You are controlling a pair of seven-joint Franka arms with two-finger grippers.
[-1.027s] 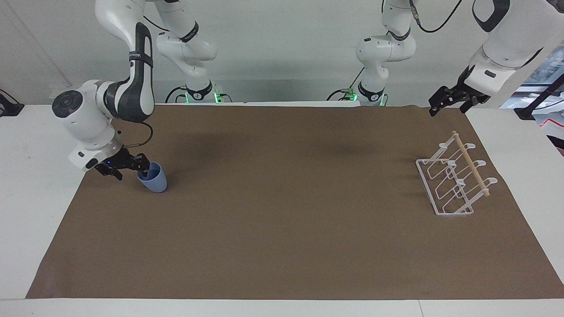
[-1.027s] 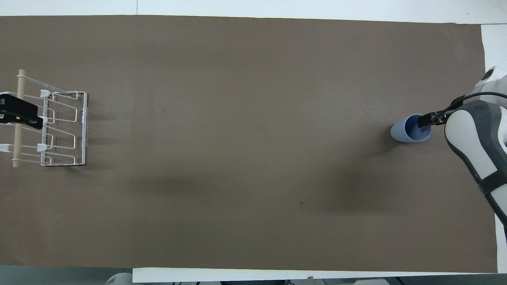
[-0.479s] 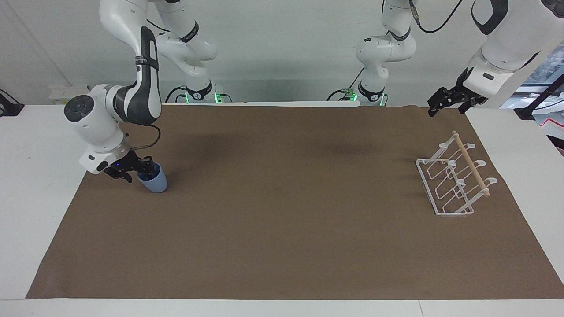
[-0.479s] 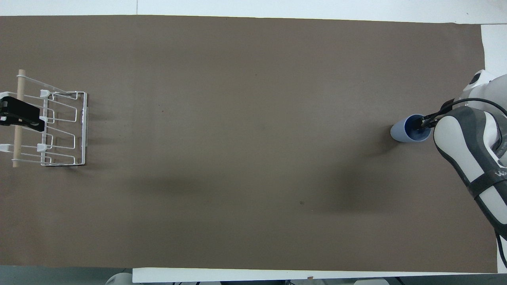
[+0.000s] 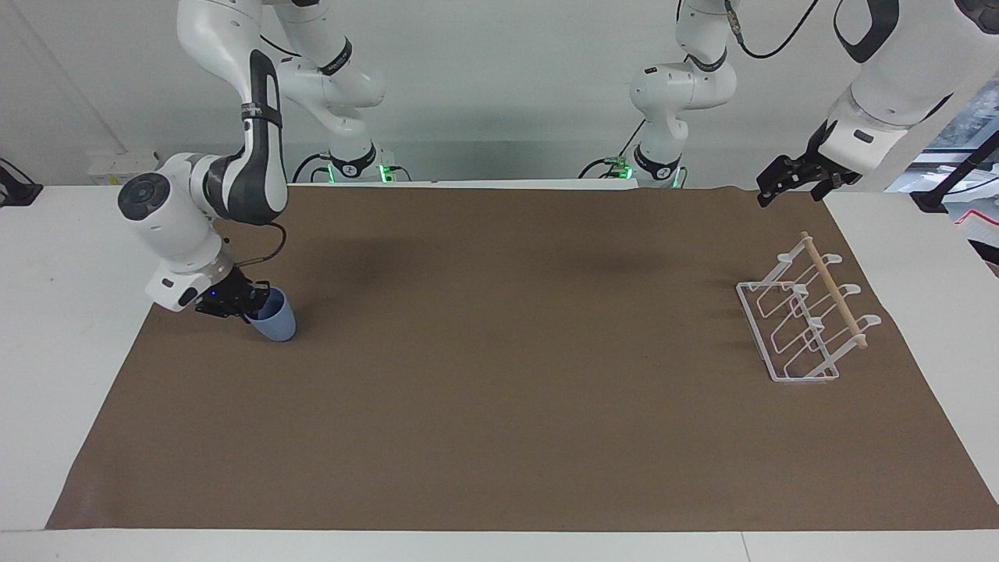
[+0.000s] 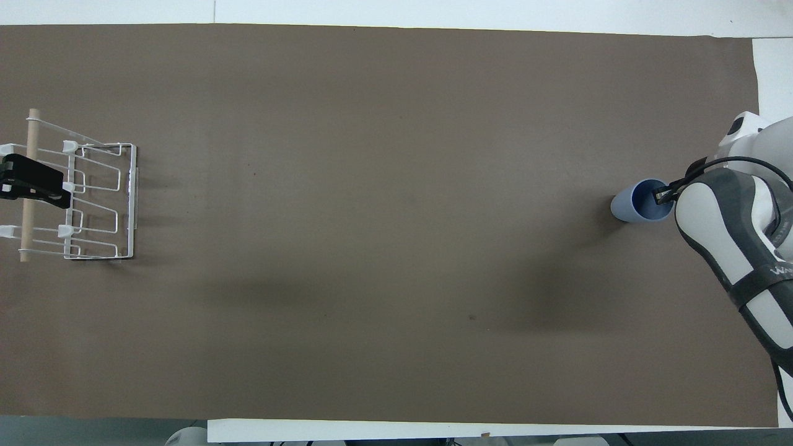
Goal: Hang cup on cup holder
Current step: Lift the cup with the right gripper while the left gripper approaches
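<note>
The light-blue cup (image 5: pixel 274 321) stands upright on the brown mat at the right arm's end of the table; it also shows in the overhead view (image 6: pixel 638 205). My right gripper (image 5: pixel 248 303) points down at the cup's rim, with one finger (image 6: pixel 660 197) inside the cup, and is shut on the rim. The white wire cup holder (image 5: pixel 804 320) with its wooden dowel stands at the left arm's end (image 6: pixel 93 204). My left gripper (image 5: pixel 790 184) waits open and empty in the air, over the holder's dowel side (image 6: pixel 34 184).
A brown mat (image 5: pixel 499 390) covers most of the white table. The right arm's forearm (image 6: pixel 737 248) hangs over the mat's edge beside the cup. Nothing else lies on the mat.
My right gripper has sunk a little at the cup's rim, and its fingers have drawn together on it. The cup has stayed in place. The left gripper has barely moved.
</note>
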